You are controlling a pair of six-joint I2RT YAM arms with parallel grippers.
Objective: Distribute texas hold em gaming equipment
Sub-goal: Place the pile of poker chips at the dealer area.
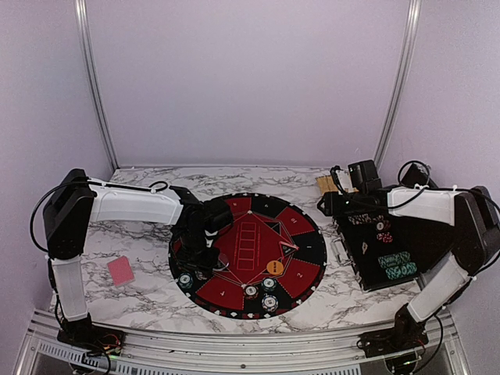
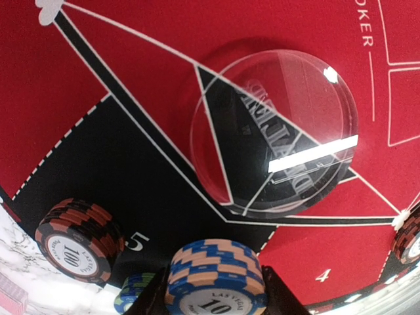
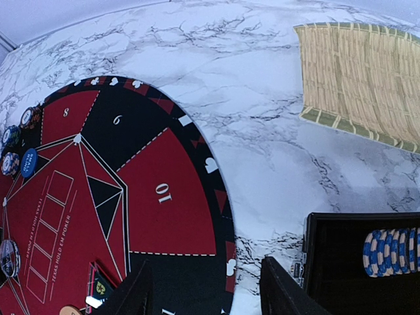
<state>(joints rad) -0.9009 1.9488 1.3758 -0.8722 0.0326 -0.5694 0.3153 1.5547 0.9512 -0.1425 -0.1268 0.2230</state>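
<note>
The task looks partway done. On the mat [image 1: 301, 226] lie a clear button [image 2: 274, 131], an orange button [image 1: 274, 266] and a blue button [image 3: 29, 162]. Several chip stacks stand near its rim, among them a brown stack [image 2: 80, 239]. One card [image 1: 121, 270] lies pink back up on the tabletop [image 1: 141, 305], left of the mat. The left gripper [image 2: 213, 302] is clamped on a blue stack [image 2: 215, 269] at the rim between the marks 5 and 4; whether that stack rests on the mat or hangs just above it cannot be told. The right gripper [image 3: 207, 295] hovers between mat and case [image 1: 359, 262], fingers apart and empty. The case lies open on the right and holds rows of chips [image 1: 396, 266], so more stacks, and probably more cards, seem left to hand out.
</note>
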